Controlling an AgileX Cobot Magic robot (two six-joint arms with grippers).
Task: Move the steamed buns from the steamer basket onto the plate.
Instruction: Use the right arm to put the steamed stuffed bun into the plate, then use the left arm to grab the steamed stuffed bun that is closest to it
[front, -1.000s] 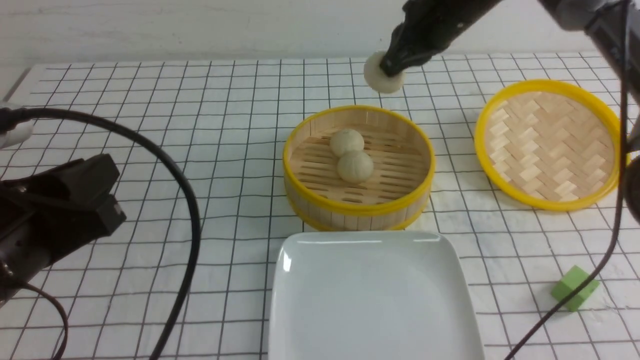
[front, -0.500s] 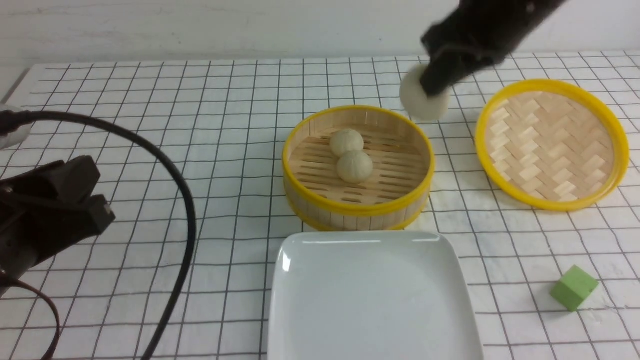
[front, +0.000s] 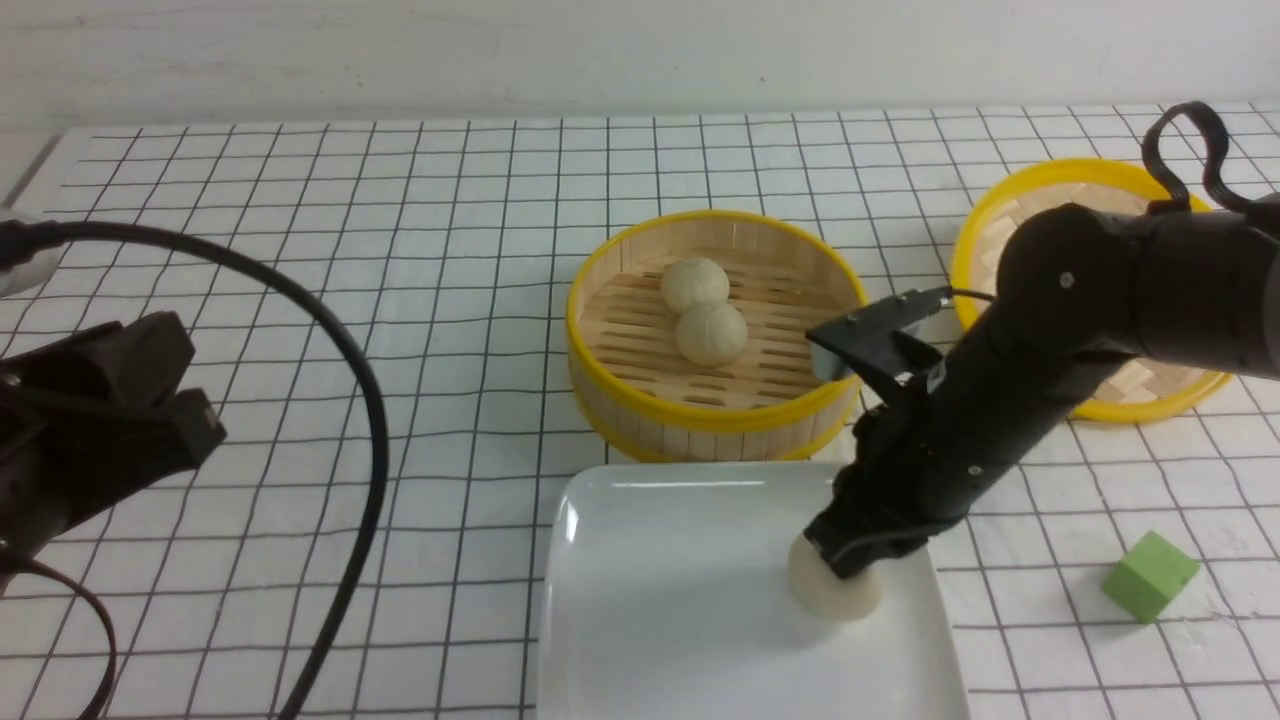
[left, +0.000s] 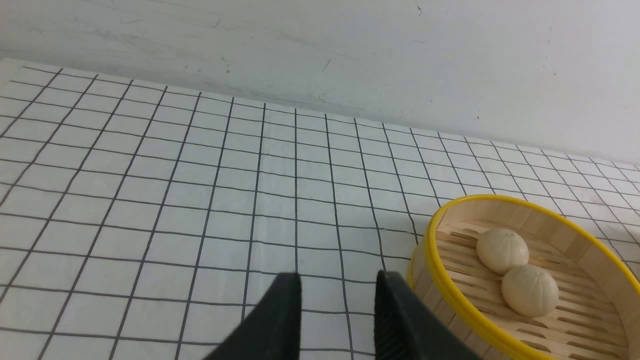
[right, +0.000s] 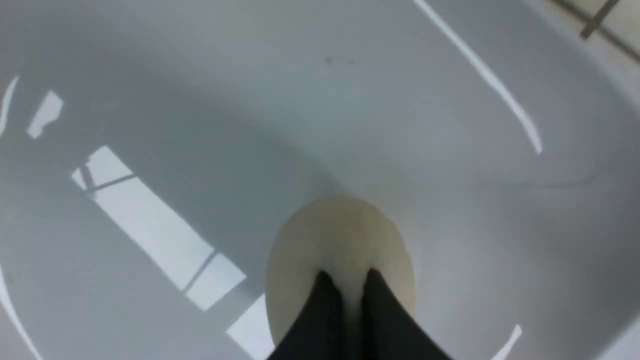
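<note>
– Dough like this: how should the held bun be treated?
– As light and squashy. Its skin looks dry and faintly pleated, so you risk denting it more than dropping it. Your right gripper has its jaws pinched almost together on a fold at the top. The right wrist view shows the fingers biting into the dough.
– Where is it?
– At the right-hand part of the plate, down at the surface. I can't tell whether its weight rests there yet. That plate is glossy, so a round bun may roll if you release it with any sideways nudge.
– And the rest?
– Two buns sit touching each other in the basket, just beyond the plate's far edge. I'd take each from above, lightly, across its widest middle. Your left gripper hangs at the left, jaws apart, holding nothing.
</note>
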